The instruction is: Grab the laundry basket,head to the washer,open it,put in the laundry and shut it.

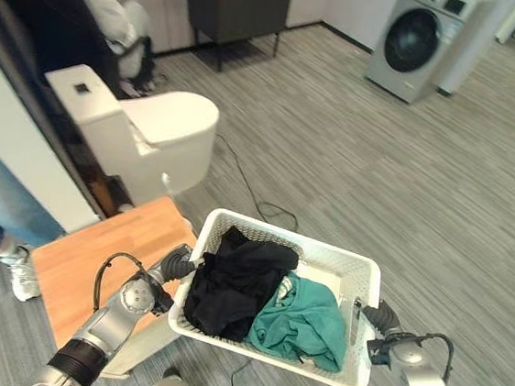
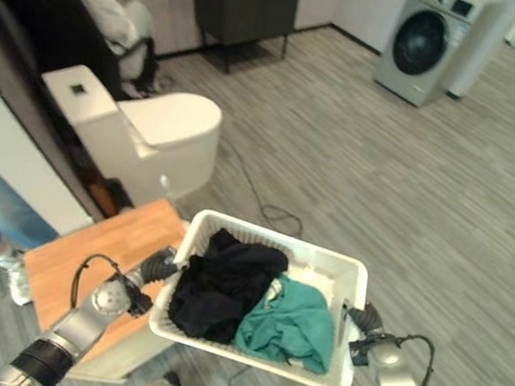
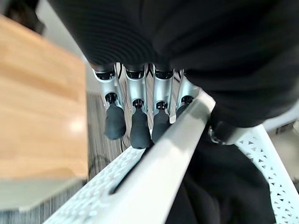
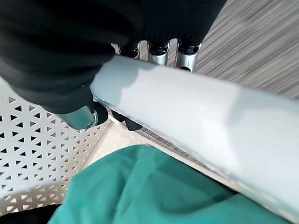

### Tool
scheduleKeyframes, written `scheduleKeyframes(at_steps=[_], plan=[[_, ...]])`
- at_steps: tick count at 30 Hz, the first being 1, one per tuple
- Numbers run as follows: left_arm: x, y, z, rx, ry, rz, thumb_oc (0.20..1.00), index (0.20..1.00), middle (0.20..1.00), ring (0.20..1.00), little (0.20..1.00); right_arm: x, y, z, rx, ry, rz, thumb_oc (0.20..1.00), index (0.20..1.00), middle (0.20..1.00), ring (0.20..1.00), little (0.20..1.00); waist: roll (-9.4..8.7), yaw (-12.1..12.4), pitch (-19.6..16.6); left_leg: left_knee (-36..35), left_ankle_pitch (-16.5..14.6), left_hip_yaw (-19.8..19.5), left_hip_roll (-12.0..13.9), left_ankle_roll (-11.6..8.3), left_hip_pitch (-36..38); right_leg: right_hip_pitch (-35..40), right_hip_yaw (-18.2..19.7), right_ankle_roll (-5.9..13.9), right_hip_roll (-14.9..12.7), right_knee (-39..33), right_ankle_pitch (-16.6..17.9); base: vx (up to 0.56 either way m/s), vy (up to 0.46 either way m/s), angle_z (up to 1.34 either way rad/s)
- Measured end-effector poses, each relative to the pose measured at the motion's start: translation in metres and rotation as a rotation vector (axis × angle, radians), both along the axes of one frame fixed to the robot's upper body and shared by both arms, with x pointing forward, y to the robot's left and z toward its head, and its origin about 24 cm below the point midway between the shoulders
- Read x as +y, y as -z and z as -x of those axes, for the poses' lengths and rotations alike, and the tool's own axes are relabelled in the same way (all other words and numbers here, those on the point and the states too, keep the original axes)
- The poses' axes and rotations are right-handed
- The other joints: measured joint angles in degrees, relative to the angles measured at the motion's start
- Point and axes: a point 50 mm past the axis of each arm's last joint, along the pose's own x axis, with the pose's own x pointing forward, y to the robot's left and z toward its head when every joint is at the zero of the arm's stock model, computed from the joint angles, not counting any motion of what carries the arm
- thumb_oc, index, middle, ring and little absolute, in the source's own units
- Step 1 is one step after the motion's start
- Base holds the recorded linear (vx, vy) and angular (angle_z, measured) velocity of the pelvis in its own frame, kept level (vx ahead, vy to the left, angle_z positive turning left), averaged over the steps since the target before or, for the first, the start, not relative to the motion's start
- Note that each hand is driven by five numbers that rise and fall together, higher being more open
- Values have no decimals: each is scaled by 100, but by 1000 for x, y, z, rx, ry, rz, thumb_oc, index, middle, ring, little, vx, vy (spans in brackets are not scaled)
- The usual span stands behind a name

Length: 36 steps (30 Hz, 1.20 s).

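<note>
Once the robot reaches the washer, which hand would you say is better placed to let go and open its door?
Probably the right hand: the washer stands ahead to the robot's right. Both hands, left hand included, now grip the laundry basket rim, so it needs setting down first.

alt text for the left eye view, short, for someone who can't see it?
The robot's left hand and right hand grip opposite rims of a white laundry basket holding black clothing and a green garment, above grey plank flooring. A wooden table and white toilet sit to the left; the washer stands far across the room, door closed.
</note>
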Motion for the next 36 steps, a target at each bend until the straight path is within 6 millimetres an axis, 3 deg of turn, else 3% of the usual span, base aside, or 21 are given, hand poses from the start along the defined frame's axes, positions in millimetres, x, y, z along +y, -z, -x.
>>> scheduleKeyframes(at_steps=[1, 3, 4, 5, 6, 7, 8, 9, 10, 11, 12, 13, 15, 18, 28, 31, 34, 36], plan=[[-2, 4, 3, 10, -15, 19, 200, 200, 200, 200, 200, 1, 6, 9, 22, 3, -6, 200, 200, 200, 200, 200, 42, -173, -69, -235, 23, 90, 82, 78, 106, 35, 1, 24, 152, -174, -28, -231, -160, -7], [0, 8, 3, 23, -26, 17, 200, 200, 200, 200, 200, 1, 6, 8, 18, -1, -8, 200, 200, 200, 200, 200, 67, -136, -43, -238, 144, -5, 181, -63, 94, -31, 168, -75, 283, -388, 119, -177, -161, -55], [1, 11, 3, 34, -35, 13, 200, 200, 200, 200, 200, 3, 6, 7, 18, -9, -8, 200, 200, 200, 200, 200, 52, 0, -4, -131, 236, -471, 200, -188, 92, -153, 421, -110, 275, -269, 121, -145, -116, -108], [3, 14, 6, 50, -42, 8, 200, 200, 200, 200, 200, 4, 6, 7, 19, -14, -8, 200, 200, 200, 200, 200, 42, 137, 17, -51, 370, -1229, 166, -299, 75, -193, 612, -165, 241, -219, 139, -99, -77, -90], [1, 18, 10, 59, -39, 20, 200, 200, 200, 200, 200, 1, 6, 9, 30, -22, 5, 200, 200, 200, 200, 200, 100, 82, 55, 133, 465, -2075, 96, -485, -17, -60, 712, -208, 250, -351, 335, -113, -100, -74], [-2, 18, 10, 48, -38, 37, 200, 200, 200, 200, 200, -2, 6, 9, 37, -28, 18, 200, 200, 200, 200, 200, 129, 138, 131, 177, 257, -2890, -91, -655, -27, -60, 913, -223, 214, -311, 363, -23, -108, -57], [-3, 18, 11, 47, -37, 42, 200, 200, 200, 200, 200, -3, 5, 8, 38, -31, 21, 200, 200, 200, 200, 200, 151, 206, 169, 129, -9, -3234, -233, -783, 51, -65, 1042, -245, 194, -358, 382, 4, -81, -57], [-4, 19, 12, 49, -38, 46, 200, 200, 200, 200, 200, -4, 3, 6, 35, -37, 23, 200, 200, 200, 200, 200, 191, 218, 179, 70, -96, -3356, -340, -782, 59, -68, 1105, -274, 193, -421, 427, 16, -60, -80], [-4, 20, 16, 49, -54, 69, 200, 200, 200, 200, 200, -7, -3, -4, 23, -56, 34, 200, 200, 200, 200, 200, 345, 214, 281, -145, -165, -3914, -725, -726, 173, -78, 1393, -243, 229, -609, 607, 23, -24, -93], [-3, 22, 19, 59, -65, 74, 200, 200, 200, 200, 200, -7, -5, -10, 23, -69, 36, 200, 200, 200, 200, 200, 446, 272, 298, -255, -110, -4059, -856, -726, 279, -64, 1518, -178, 297, -711, 699, 39, -27, -99], [-3, 23, 20, 64, -67, 74, 200, 200, 200, 200, 200, -7, -7, -12, 18, -72, 39, 200, 200, 200, 200, 200, 545, 268, 313, -272, -115, -3922, -857, -654, 324, -5, 1566, -115, 382, -831, 778, 52, -32, -58], [0, 20, 17, 44, -79, 77, 200, 200, 200, 200, 200, -5, -7, -14, 11, -74, 26, 200, 200, 200, 200, 200, 620, 129, 402, -333, -484, -3846, -679, -561, 366, -30, 1592, -88, 516, -966, 845, 56, -21, -35], [6, 18, 17, 38, -104, 76, 200, 200, 200, 200, 200, 1, -8, -18, 4, -92, 14, 200, 200, 200, 200, 200, 522, 208, 501, -322, -530, -3680, -645, -528, 361, -98, 1651, -68, 523, -933, 862, 37, -3, -43], [6, 17, 15, 35, -104, 73, 200, 200, 200, 200, 200, 2, -5, -15, 16, -97, 9, 200, 200, 200, 200, 200, 343, 225, 676, -344, -526, -3550, -651, -521, 490, 9, 1587, -9, 456, -948, 968, 70, -22, -23], [5, 14, 12, 21, -98, 77, 200, 200, 200, 200, 200, 0, -7, -15, 5, -82, -9, 200, 200, 200, 200, 200, 383, 75, 688, -506, -383, -3697, -677, -534, 604, 209, 1519, 21, 523, -1165, 998, 12, -45, 9], [3, 9, 5, 4, -90, 75, 200, 200, 200, 200, 200, -1, -7, -12, 0, -71, -13, 200, 200, 200, 200, 200, 391, -15, 694, -270, -327, -3868, -707, -637, 380, 221, 1381, -38, 516, -1218, 964, 25, -135, 33], [0, 6, 1, -5, -86, 79, 200, 200, 200, 200, 200, -1, -11, -13, -23, -59, -19, 200, 200, 200, 200, 200, 313, -8, 833, 733, -197, -3867, -862, -859, -50, 221, 1521, -238, 436, -1082, 821, 124, -25, 10], [0, 8, 3, 4, -90, 86, 200, 200, 200, 200, 200, -2, -15, -15, -43, -52, -19, 200, 200, 200, 200, 200, 261, -33, 904, 1282, -332, -3717, -974, -787, -492, 289, 1710, -388, 360, -1054, 786, 165, 24, -20]])
